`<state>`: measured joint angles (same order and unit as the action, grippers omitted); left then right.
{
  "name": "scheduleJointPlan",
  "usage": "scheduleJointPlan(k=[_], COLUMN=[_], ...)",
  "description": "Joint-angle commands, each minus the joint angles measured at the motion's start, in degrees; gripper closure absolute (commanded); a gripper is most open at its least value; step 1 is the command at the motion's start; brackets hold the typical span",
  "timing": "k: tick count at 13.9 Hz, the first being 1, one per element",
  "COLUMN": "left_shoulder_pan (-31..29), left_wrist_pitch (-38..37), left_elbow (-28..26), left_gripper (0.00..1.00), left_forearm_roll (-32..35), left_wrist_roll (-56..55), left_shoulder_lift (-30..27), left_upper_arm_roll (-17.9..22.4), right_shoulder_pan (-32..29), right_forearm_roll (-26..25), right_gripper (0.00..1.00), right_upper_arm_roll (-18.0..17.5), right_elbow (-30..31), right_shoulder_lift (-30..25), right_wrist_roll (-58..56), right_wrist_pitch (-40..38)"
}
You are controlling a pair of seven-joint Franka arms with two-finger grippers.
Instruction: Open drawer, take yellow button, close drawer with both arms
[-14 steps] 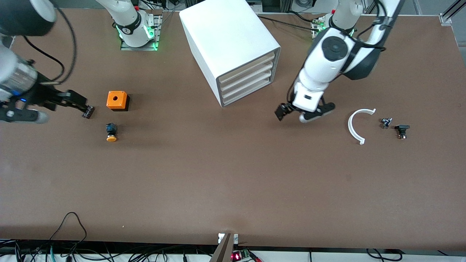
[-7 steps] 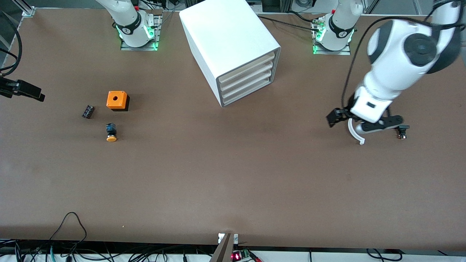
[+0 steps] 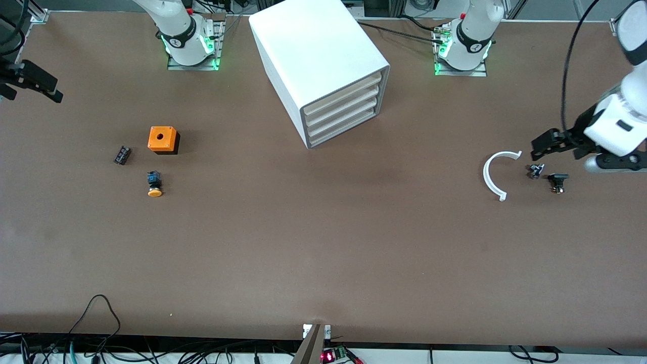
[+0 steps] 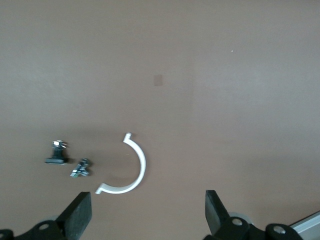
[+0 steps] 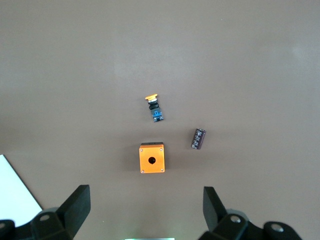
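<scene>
The white cabinet [image 3: 318, 55] stands at the middle of the table between the arms' bases. Its top drawer [image 3: 341, 94] is shut, like the three below it. The button [image 3: 154, 184] lies on the bare table toward the right arm's end, nearer to the front camera than the orange cube [image 3: 163, 139]. In the right wrist view the button [image 5: 155, 107] and cube [image 5: 152, 158] show below the open, empty right gripper [image 5: 145, 207]. That right gripper [image 3: 31, 87] hangs at the table's edge. My left gripper [image 3: 581, 152] is open and empty, up over the small parts at the left arm's end.
A small black ribbed block [image 3: 122, 154] lies beside the cube. A white curved strip [image 3: 498, 174], a small metal part [image 3: 536, 171] and a small black part [image 3: 557, 182] lie at the left arm's end. Cables hang along the front edge.
Both arms have swung outward. The left gripper went from beside the cabinet to over the small parts. The right gripper left the black block for the table's edge.
</scene>
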<state>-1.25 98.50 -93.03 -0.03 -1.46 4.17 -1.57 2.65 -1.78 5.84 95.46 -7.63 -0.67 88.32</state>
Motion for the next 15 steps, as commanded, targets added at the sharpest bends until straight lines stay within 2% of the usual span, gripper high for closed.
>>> scheduleJointPlan(k=[1, 6, 9, 15], left_shoulder_pan=[0.46, 0.55, 0.55, 0.55], left_wrist_pitch=[-1.82, -3.22, -3.4, -3.75], left_elbow=[0.92, 1.19, 1.19, 1.45], left_gripper=[0.0, 0.0, 0.0, 0.0], left_forearm_roll=[-0.32, -0.41, -0.41, -0.5], left_wrist_roll=[4.36, 4.71, 4.71, 4.45], left_shoulder_lift=[-1.18, -1.27, -1.44, -1.53], left_upper_arm_roll=[1.83, 1.84, 1.57, 1.4], right_shoulder_pan=[0.07, 0.07, 0.51, 0.34], right_forearm_roll=[-0.33, 0.11, -0.67, -0.59], right_gripper=[0.0, 0.0, 0.0, 0.0], right_upper_arm_roll=[0.13, 0.22, -1.87, -1.89], right_elbow=[1.49, 0.79, 1.13, 0.7], right_shoulder_lift=[-0.63, -0.71, -0.54, -0.19], right_wrist_roll=[0.76, 0.85, 2.78, 1.64], right_wrist_pitch=[0.8, -0.07, -0.07, -0.86])
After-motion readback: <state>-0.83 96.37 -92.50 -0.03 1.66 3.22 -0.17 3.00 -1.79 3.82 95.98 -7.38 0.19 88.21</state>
